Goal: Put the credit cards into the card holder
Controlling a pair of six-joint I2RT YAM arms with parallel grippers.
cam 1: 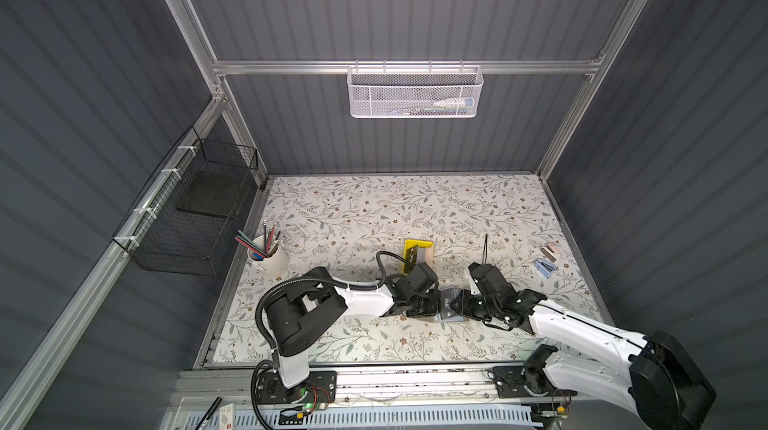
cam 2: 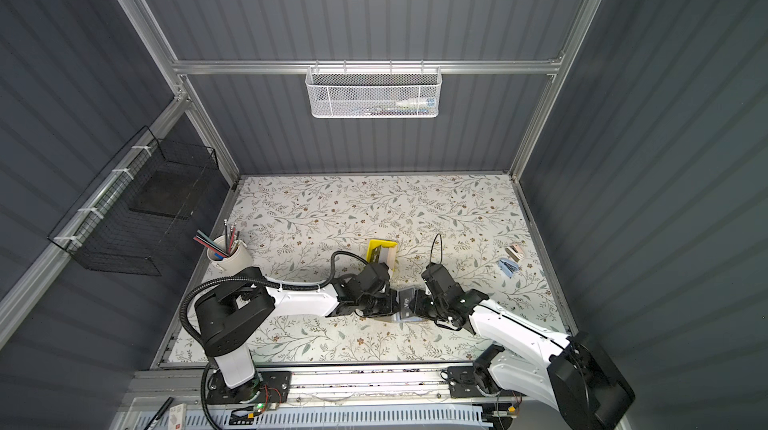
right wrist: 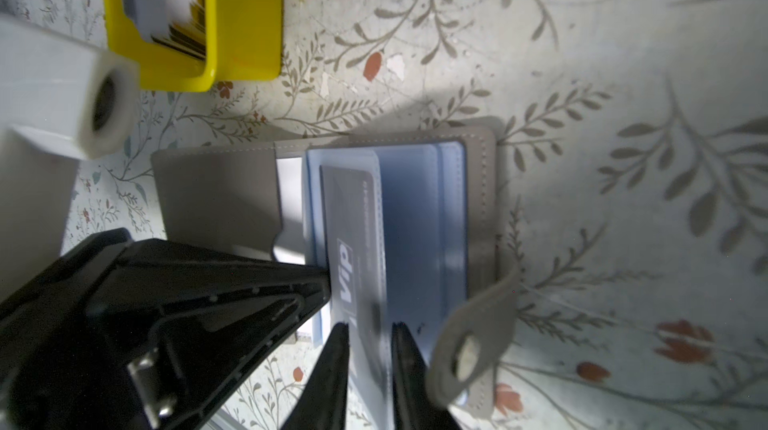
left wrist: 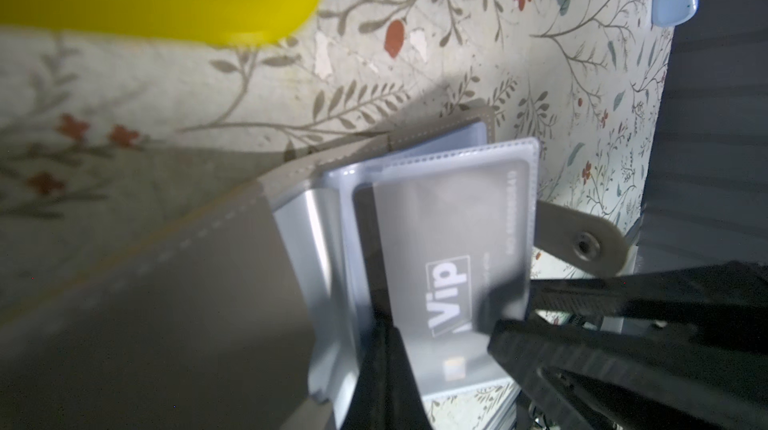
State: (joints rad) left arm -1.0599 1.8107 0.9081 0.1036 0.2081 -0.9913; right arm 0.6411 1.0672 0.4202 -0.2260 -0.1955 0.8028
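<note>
White arm shells [cam 1: 582,326], black joints [cam 1: 291,320]; left hand [right wrist: 324,287], right hand [right wrist: 370,327] black, possibly plastic; ribbed hose [cam 1: 299,281] on left arm [cam 1: 361,302].

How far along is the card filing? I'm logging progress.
Done: card holder lies open. In hand: one black VIP card fully in a sleeve, the sleeve's outer edge at the right gripper, shut left gripper beside it. Left: more cards in the yellow tray.

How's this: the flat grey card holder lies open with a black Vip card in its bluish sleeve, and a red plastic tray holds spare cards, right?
Wrong colour: the plastic tray holding spare cards is yellow, not red, as the right wrist view shows. The flat grey card holder does lie open with a black Vip card in its bluish sleeve.
</note>
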